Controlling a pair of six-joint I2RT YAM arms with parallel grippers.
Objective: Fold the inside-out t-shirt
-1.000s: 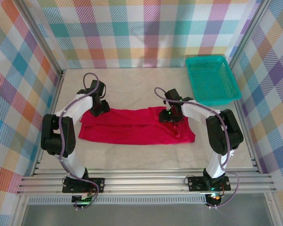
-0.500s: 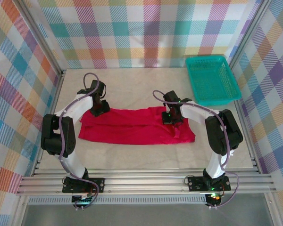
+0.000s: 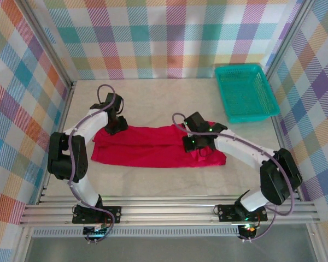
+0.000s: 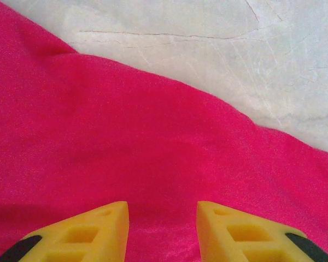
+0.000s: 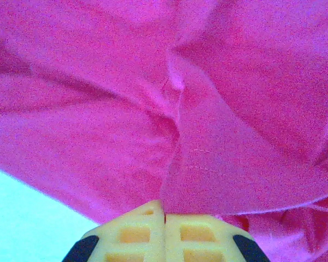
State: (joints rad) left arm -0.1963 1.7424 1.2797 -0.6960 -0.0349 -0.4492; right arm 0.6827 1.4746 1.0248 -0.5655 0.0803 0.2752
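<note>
The inside-out t-shirt is bright red and lies as a long flat band across the middle of the table. My left gripper stands over its far left corner. In the left wrist view that gripper is open, its yellow fingertips apart just above smooth red cloth. My right gripper is raised over the shirt's right part. In the right wrist view it is shut, and a fold of red cloth runs up from between its pads.
A teal plastic basket stands at the far right corner of the table. Pale bare tabletop lies beyond the shirt and more in front of it. Checked walls close in three sides.
My right gripper has closed on the shirt and shifted a little left and toward the near edge, its elbow swinging out to the right. The left arm has stayed put.
</note>
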